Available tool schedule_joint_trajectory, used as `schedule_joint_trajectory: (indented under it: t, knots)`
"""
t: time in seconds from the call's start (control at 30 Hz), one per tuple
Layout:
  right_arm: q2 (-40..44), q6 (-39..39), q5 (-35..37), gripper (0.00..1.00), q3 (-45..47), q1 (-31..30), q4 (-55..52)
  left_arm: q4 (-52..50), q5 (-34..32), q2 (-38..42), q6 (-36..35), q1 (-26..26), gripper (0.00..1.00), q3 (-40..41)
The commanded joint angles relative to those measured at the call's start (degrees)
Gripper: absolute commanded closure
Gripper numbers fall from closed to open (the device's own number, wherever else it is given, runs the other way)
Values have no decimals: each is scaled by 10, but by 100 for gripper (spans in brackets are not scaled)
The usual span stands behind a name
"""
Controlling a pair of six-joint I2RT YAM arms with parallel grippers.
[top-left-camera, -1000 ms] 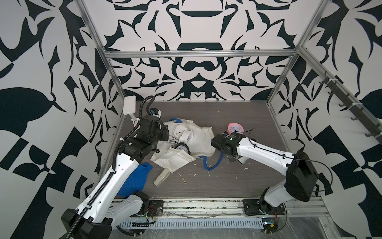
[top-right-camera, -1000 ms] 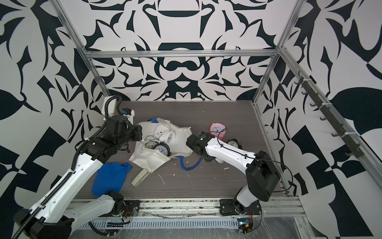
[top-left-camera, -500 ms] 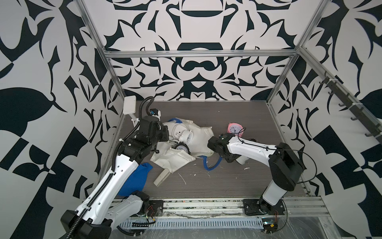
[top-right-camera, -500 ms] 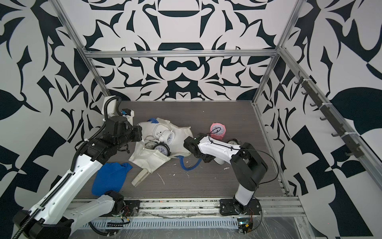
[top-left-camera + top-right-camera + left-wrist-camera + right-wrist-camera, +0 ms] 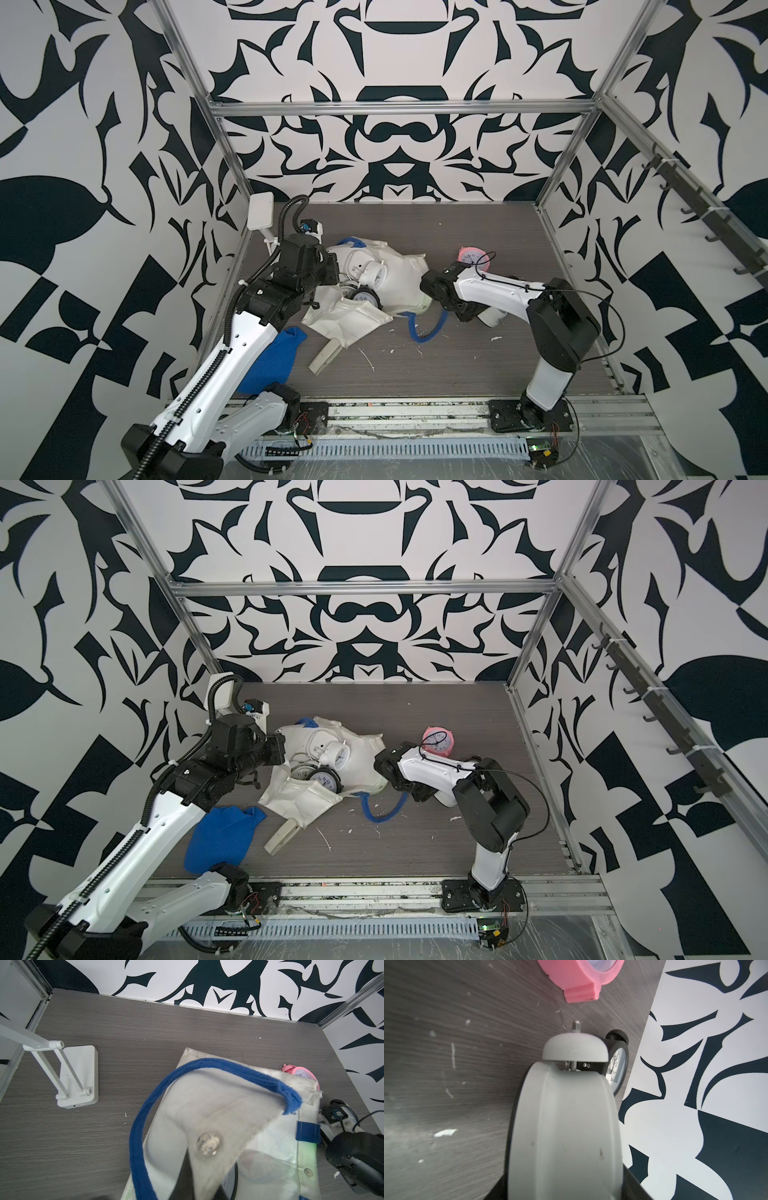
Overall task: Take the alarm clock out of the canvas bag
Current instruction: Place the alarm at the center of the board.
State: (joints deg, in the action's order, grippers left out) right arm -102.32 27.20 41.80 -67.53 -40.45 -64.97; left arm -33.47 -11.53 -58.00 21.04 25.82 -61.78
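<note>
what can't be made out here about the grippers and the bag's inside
- Left gripper fingertips: mostly covered by the canvas bag flap in the left wrist view.
- Right gripper jaws: mostly behind the grey alarm clock in the right wrist view.
- Bag's depths: folded canvas hides anything beyond the clocks at its mouth in a top view.

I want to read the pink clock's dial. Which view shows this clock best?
A top view: the pink clock shows nearly whole, with its dial. The left wrist view shows only its top behind the bag. The right wrist view cuts off most of its dial.
</note>
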Motion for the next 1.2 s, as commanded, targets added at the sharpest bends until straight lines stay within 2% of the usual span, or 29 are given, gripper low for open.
schedule_joint_trajectory:
  t: [0.0, 0.8, 1.17]
  knots:
    - [-5, 7, 17, 49, -20, 7, -13, 45, -2, 22, 5, -4, 100, -1]
    - [-59, 8, -1, 28, -47, 10, 12, 43, -2, 20, 7, -14, 100, 10]
    - [-74, 6, -3, 27, -44, 10, 24, 43, 5, 18, 8, -15, 100, 8]
